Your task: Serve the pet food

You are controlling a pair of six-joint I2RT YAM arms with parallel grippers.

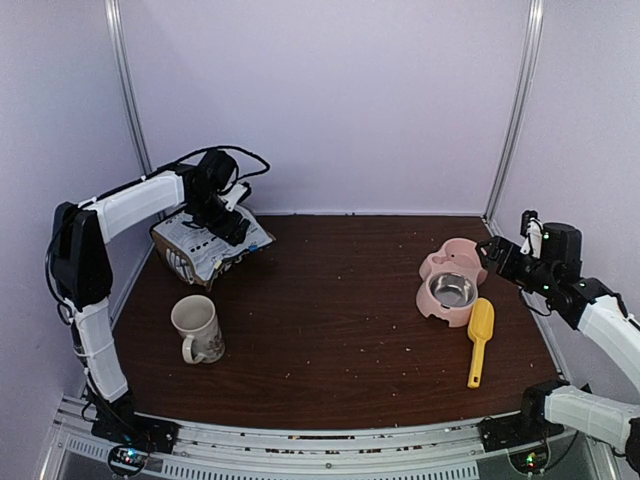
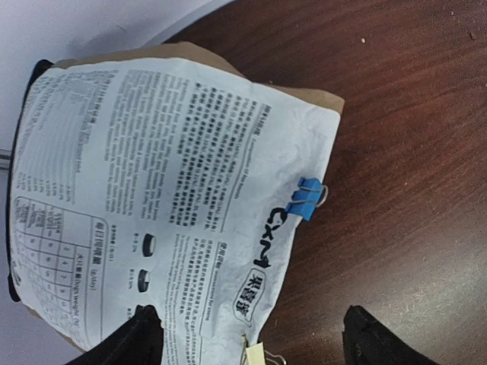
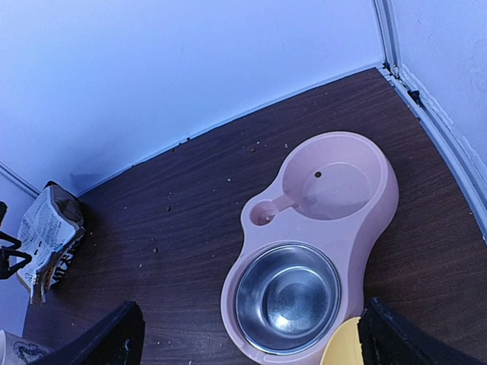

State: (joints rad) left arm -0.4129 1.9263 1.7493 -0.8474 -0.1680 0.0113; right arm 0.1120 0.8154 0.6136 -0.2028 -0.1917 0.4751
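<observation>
Near edge of the table (image 1: 330,340): mug (image 1: 197,328) at left, yellow scoop (image 1: 479,340) at right. Just past the scoop, a pink feeder (image 1: 440,262) with a steel bowl (image 1: 453,290); right hand (image 1: 495,250) above it, fingers wide. Far left: pet food bag (image 1: 200,252) lying flat, blue clip (image 2: 308,198) on its edge, pellets themselves hidden. Left hand (image 1: 230,226) over the bag, fingers spread wide.

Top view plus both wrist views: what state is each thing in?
Food bag, lying down, clipped shut.
Blue clip, on the bag's edge.
Mug, upright.
Steel bowl, empty, seated in pink feeder.
Yellow scoop, lying flat, untouched.
Left hand, open over the bag.
Right hand, open near the feeder.
</observation>
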